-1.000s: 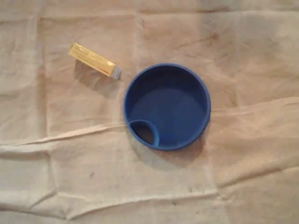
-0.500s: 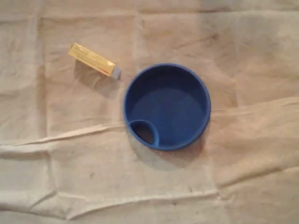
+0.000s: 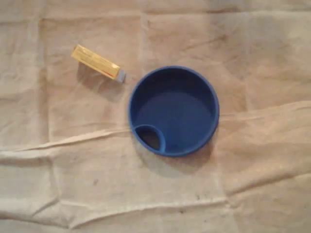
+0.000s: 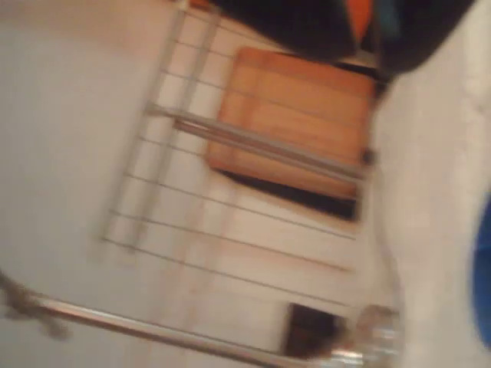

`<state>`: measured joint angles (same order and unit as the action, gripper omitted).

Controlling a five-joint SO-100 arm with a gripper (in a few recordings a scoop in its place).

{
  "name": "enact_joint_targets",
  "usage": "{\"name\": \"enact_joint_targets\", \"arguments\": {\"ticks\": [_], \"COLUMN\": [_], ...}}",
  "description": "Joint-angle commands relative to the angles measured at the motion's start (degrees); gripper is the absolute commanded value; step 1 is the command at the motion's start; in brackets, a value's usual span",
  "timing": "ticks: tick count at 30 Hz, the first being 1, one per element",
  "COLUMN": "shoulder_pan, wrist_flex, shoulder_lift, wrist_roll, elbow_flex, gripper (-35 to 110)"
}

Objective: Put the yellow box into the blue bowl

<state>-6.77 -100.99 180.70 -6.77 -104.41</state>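
Overhead view gives us a wrinkled desk cloth (image 3: 262, 194), then the blue bowl (image 3: 180, 114), empty and mouth-up to receive, then the yellow box (image 3: 96, 61) lying flat up-left, apart from its rim; whether the gripper is clenched or released we cannot tell

Home: wire rack (image 4: 230, 207), creased tablecloth (image 3: 97, 194)

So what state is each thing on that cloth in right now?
yellow box: lying flat on the cloth, outside the bowl and not touching it.
blue bowl: upright, opening up, nothing in it.
cloth: spread out, creased in long folds.
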Motion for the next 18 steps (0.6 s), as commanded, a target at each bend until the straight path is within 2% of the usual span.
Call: {"name": "enact_joint_targets", "arguments": {"ticks": [1, 7, 18], "shoulder_pan": [0.53, 3.87, 29.53], "wrist_flex": [0.44, 0.35, 0.18], "shoulder_lift": [-11.69, -25.05, -44.56], "wrist_roll": [1.05, 1.05, 0.35], "elbow_flex": [10.46, 21.01, 22.5], "gripper": [0, 0, 0]}}
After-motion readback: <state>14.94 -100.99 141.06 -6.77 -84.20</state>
